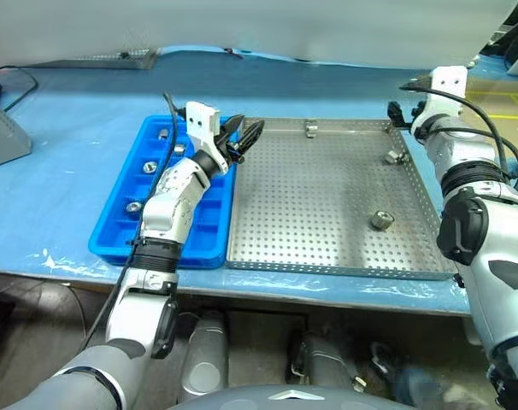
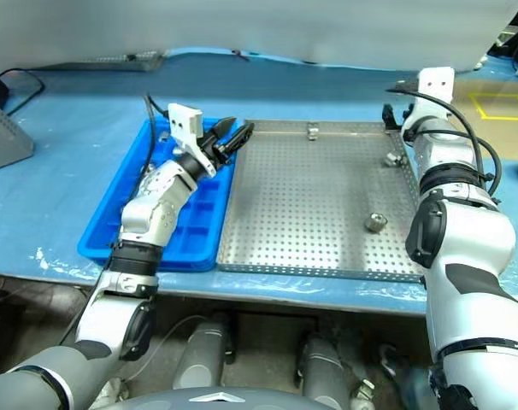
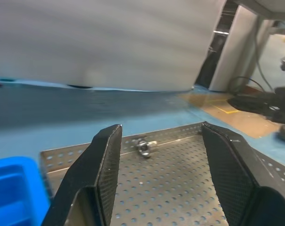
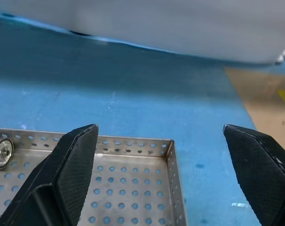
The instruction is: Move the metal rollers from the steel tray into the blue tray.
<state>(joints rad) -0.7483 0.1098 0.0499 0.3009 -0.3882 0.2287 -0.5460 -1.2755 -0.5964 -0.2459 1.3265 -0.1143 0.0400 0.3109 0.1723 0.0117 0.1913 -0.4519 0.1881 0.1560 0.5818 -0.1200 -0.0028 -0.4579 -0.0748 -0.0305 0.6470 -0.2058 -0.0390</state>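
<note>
The steel tray [image 1: 327, 248] lies in the middle of the blue table with three metal rollers on its perforated floor: one at the far rim [image 1: 311, 128], one by the right rim [image 1: 394, 157] and one nearer the front [image 1: 380, 219]. To its left the blue tray [image 1: 114, 235] holds several rollers [image 1: 149, 166] in its compartments. My left gripper [image 1: 246, 137] hovers over the seam between the two trays, open and empty, facing the far-rim roller [image 3: 143, 147]. My right gripper [image 2: 397, 115] is wide open and empty over the steel tray's far right corner [image 4: 170, 143].
A grey box [image 1: 2, 137] stands at the table's left edge, and a black cable [image 1: 15, 81] curves behind it. A flat dark object [image 1: 105, 60] lies at the back. The table's front edge runs just below both trays.
</note>
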